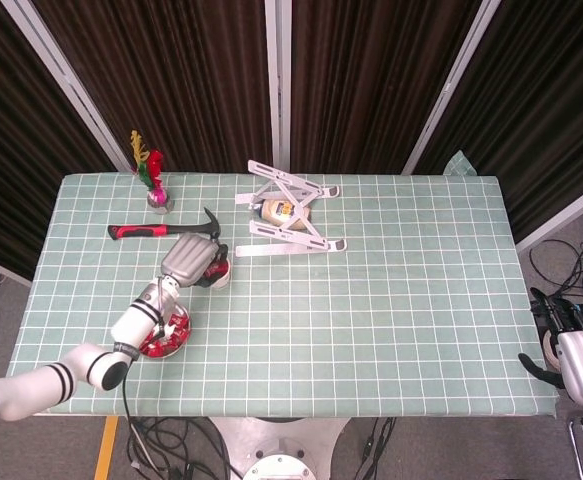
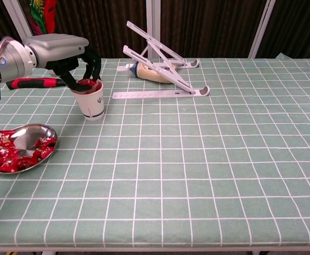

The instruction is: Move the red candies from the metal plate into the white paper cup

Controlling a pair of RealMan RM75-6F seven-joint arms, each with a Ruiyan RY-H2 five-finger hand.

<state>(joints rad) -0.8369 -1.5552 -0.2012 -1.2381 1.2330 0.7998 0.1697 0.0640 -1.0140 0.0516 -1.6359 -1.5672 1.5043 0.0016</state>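
White paper cup [image 2: 91, 102] rim partly hidden by left hand [image 2: 75, 56] fingers [image 2: 93, 66].

- The white paper cup [image 2: 91, 102] stands on the green checked tablecloth [image 2: 208, 159], toward the table's left side.
- The left hand [image 2: 75, 56] sits directly over the cup's mouth, fingertips [image 2: 93, 70] pointing down at its rim.
- The round metal plate [image 2: 22, 137] lies in front of the cup and further left, with red wrapped candies [image 2: 11, 158] in it.
- The red-handled hammer [image 1: 161, 231] lies behind the cup.
- The white folding stand [image 2: 160, 69] is behind and right of the cup.
- The right hand [image 1: 556, 345] hangs off the table's right edge.
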